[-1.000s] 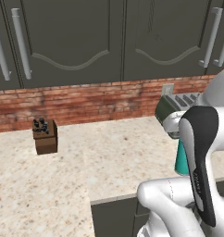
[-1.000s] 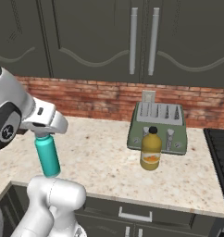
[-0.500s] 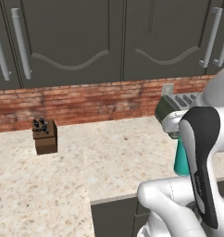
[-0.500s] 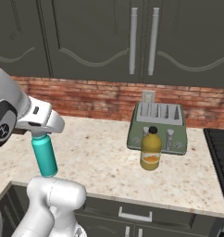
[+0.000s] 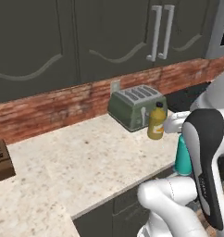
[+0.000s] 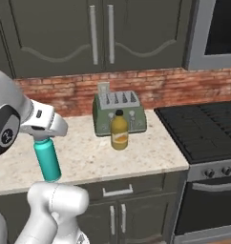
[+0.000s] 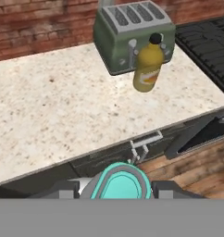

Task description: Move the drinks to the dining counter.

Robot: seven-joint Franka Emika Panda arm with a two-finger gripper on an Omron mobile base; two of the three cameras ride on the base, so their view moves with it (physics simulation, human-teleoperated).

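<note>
1. Teal bottle point(image 6: 47, 162): held upright, long axis vertical, at the lower left of the right base view; it hangs clear of the worktop point(image 6: 89, 155), in front of its near edge. In the left base view its teal body point(image 5: 182, 155) shows at right centre, partly behind the arm.
2. Tool point(image 6: 42, 139): clenched on the teal bottle's top, with the cap hidden between the jaws. In the hand view the bottle's teal shoulder point(image 7: 117, 182) sits at the bottom centre, a dark finger point(image 7: 67, 190) on either side.
3. Arm pose: the white forearm reaches in from the left edge of the right base view, the hand pointing down over the bottle.
4. Juice bottle point(image 6: 119, 130): yellow-orange with black cap, standing upright on the worktop, just in front of the green toaster point(image 6: 118, 111), centre of frame.
5. Surroundings: brick wall point(image 6: 151, 88) behind the toaster, dark cabinets point(image 6: 100, 33) above, a black stove point(image 6: 203, 128) at the right.
</note>
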